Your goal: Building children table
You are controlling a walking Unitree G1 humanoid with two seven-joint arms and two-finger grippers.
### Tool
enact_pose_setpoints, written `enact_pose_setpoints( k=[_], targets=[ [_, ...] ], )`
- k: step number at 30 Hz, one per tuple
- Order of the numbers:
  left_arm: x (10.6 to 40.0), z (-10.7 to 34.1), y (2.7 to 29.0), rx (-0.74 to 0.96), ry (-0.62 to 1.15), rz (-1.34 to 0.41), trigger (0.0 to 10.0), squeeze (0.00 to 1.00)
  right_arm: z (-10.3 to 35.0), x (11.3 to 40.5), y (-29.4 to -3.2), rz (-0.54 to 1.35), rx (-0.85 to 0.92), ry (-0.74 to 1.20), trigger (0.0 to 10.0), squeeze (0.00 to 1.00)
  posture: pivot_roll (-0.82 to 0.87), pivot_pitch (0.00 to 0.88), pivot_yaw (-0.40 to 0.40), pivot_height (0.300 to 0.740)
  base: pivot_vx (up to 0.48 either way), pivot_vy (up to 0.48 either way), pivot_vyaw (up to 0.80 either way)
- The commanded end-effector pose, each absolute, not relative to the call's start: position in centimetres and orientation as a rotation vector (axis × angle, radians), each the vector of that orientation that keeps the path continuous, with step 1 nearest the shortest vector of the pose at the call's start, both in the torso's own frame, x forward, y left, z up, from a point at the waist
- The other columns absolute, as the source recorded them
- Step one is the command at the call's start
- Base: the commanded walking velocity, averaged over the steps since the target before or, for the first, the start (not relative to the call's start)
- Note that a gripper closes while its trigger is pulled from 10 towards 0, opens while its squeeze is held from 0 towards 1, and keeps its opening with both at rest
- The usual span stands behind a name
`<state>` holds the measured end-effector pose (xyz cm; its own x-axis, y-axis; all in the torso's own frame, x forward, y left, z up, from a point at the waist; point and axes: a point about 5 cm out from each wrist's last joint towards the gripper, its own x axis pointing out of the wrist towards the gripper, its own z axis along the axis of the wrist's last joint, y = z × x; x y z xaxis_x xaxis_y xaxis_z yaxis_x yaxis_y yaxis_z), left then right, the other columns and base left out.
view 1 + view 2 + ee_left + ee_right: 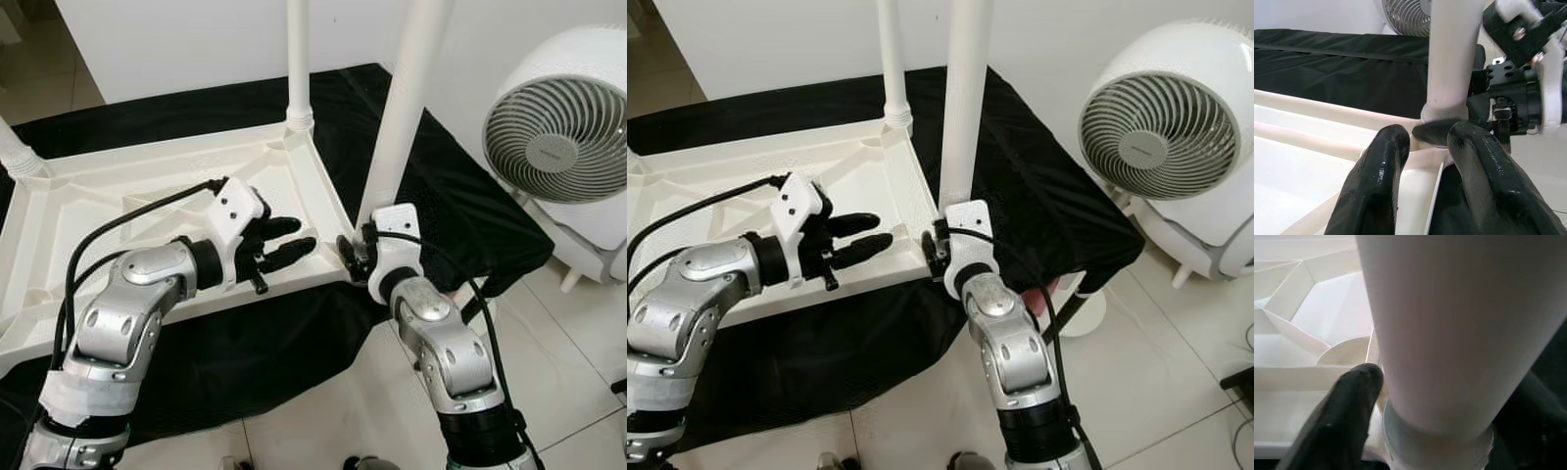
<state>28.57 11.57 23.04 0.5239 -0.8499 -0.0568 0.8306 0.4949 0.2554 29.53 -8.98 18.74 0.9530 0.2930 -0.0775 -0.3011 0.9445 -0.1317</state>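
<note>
On a black cloth spread over a table on pale floor tiles lies the white plastic tabletop, upside down, its underside moulded into smooth ribs and shallow panels. Round, matte white legs stand up from its corners: one at the far corner, one at the near corner, and a stub of another at the left edge. The right gripper is closed around the base of the near leg, one black finger pressed to the tube just above its collar; the other finger seems to lie on the far side, though it is blurred in the wrist view. The left gripper hovers over the tabletop's near rim, its two glossy, rounded fingers a narrow gap apart and holding nothing, pointing toward that same corner. Right of the cloth stands a white round fan with a curved-slat grille, against a plain white wall
</note>
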Motion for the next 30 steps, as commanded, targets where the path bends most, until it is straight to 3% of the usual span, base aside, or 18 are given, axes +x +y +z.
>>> enact_pose_setpoints(
  k=[1,5,7,14,16,24,25,30],
  targets=[
    [29.0,23.3,11.9,0.268,-0.097,-0.924,10.0,0.00,18.2,29.2,-8.4,0.390,-0.127,0.090,10.0,0.00,-0.10,0.149,0.068,0.740,0.000,0.000,0.00],
    [29.0,23.3,11.9,0.268,-0.098,-0.924,10.0,0.00,19.4,29.1,-8.8,0.497,-0.161,0.033,10.0,0.00,-0.10,0.149,0.068,0.740,0.000,0.000,0.00],
    [29.1,23.3,11.8,0.267,-0.099,-0.927,10.0,0.00,20.8,29.5,-10.4,0.586,-0.251,-0.025,10.0,0.00,-0.11,0.152,0.072,0.740,0.000,0.000,0.00],
    [29.1,23.3,11.8,0.267,-0.101,-0.928,10.0,0.00,21.4,30.2,-12.0,0.618,-0.303,-0.033,10.0,0.00,-0.11,0.150,0.074,0.740,0.000,0.000,0.00],
    [29.1,23.4,11.8,0.267,-0.103,-0.930,10.0,0.00,21.6,31.1,-13.4,0.661,-0.352,-0.032,10.0,0.00,-0.11,0.150,0.074,0.740,0.000,0.000,0.00],
    [29.0,23.5,11.8,0.267,-0.103,-0.931,10.0,0.00,21.8,32.6,-14.3,0.780,-0.383,-0.005,9.8,0.00,-0.10,0.152,0.078,0.740,0.000,0.000,0.00],
    [29.0,23.5,11.8,0.266,-0.103,-0.930,10.0,0.00,21.9,32.8,-14.3,0.777,-0.373,-0.008,0.0,0.00,-0.10,0.152,0.078,0.740,0.000,0.000,0.00],
    [28.9,23.4,11.8,0.266,-0.101,-0.929,10.0,0.00,22.0,32.9,-14.2,0.788,-0.361,-0.015,0.0,0.00,-0.10,0.152,0.078,0.740,0.000,0.000,0.00]
  ],
)
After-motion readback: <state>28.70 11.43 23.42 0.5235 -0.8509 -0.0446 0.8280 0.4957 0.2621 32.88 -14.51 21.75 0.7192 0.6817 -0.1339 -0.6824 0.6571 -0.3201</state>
